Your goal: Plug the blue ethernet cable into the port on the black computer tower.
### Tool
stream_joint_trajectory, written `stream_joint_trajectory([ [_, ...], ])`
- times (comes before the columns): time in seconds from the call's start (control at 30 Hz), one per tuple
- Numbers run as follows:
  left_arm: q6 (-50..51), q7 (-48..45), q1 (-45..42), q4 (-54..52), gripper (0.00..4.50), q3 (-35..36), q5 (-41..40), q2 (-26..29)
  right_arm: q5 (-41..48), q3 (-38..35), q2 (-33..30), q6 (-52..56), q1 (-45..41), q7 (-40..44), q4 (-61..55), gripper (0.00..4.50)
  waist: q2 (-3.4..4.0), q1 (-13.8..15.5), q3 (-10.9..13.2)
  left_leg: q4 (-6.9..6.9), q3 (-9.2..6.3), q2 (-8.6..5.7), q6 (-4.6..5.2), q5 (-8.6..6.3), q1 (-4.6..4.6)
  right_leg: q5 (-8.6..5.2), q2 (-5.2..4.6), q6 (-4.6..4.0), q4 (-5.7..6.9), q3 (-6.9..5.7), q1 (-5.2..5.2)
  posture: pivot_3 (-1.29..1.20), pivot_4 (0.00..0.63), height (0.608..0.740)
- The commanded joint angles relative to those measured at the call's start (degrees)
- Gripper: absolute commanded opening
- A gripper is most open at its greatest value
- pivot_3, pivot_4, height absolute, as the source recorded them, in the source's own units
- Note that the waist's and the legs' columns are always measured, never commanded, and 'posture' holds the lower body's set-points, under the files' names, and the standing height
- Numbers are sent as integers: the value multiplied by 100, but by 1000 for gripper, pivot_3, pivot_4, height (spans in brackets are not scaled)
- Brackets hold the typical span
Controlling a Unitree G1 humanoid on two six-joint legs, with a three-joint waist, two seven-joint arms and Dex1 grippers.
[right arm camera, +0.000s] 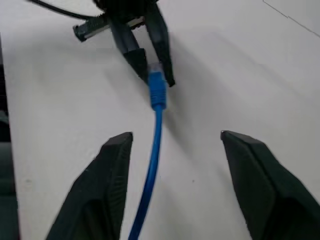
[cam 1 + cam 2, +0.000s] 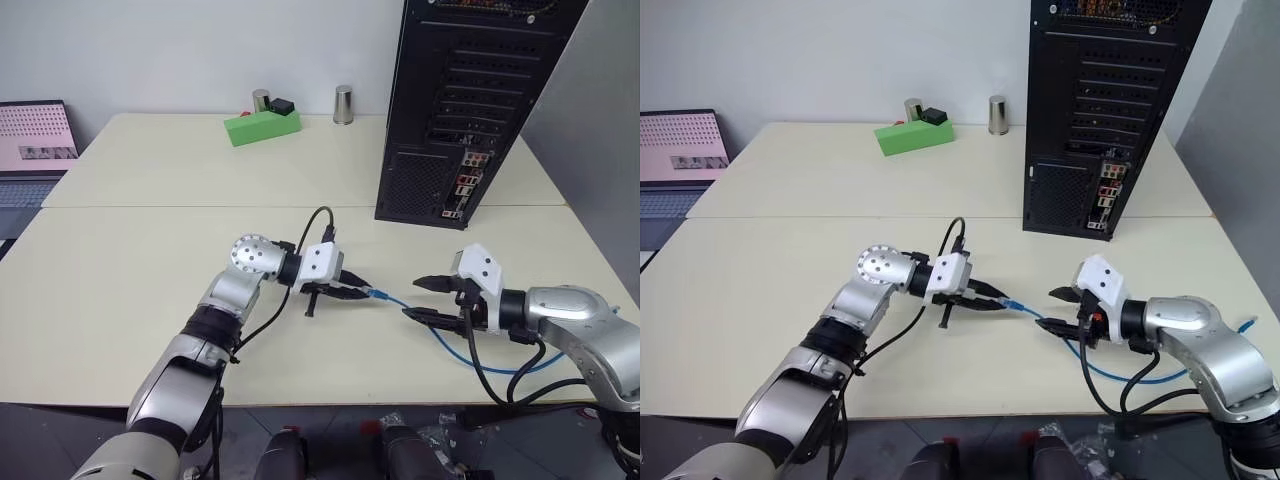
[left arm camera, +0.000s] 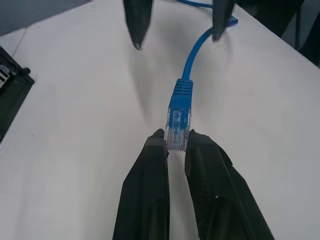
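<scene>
The black computer tower point(image 2: 470, 100) stands near the far right edge of the table point(image 2: 150, 290), with much free surface seen between it and the grippers. The clear plug of the blue ethernet cable point(image 3: 178, 120) is clamped between the closed fingers of the left gripper point(image 2: 358, 291). The cable runs across the table toward the right gripper point(image 2: 428, 300), passing between its fingers, which are spread wide and not touching it.

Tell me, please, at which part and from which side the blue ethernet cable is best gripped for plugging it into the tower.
Probably at the blue boot just behind the clear plug of the blue ethernet cable, pinched from its two flat sides. The left gripper is shut on the clear plug tip itself, which must stay free to enter the port. The right gripper stands open around the cord.
</scene>
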Motion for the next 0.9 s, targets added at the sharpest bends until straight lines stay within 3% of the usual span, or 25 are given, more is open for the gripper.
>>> stream_joint_trajectory([
  [0.03,-1439,378,170,-74,257,241,36,79,859,-456,346,518,56,-225,-85,3329,-1,24,0,0,0,-1,0,0,0,0,-1,0,2,-1,0,0,150,740],
  [0.3,-3938,1410,236,911,256,389,409,111,1587,-354,1467,1014,122,-979,224,3329,-3,100,-1,4,0,-4,1,0,0,0,-4,0,-1,-2,4,0,150,740],
  [0.7,-4744,2095,43,1287,254,62,639,169,1741,-117,1945,1036,-53,-1251,455,3329,-3,100,-1,4,-2,-3,1,0,-1,0,-3,1,1,-5,3,0,150,740],
  [0.9,-4816,2279,36,1280,254,-92,661,266,1769,-129,1985,1021,-65,-1260,492,2104,-3,99,-2,4,-2,-3,1,0,-1,0,-2,1,1,-5,2,0,150,740],
])
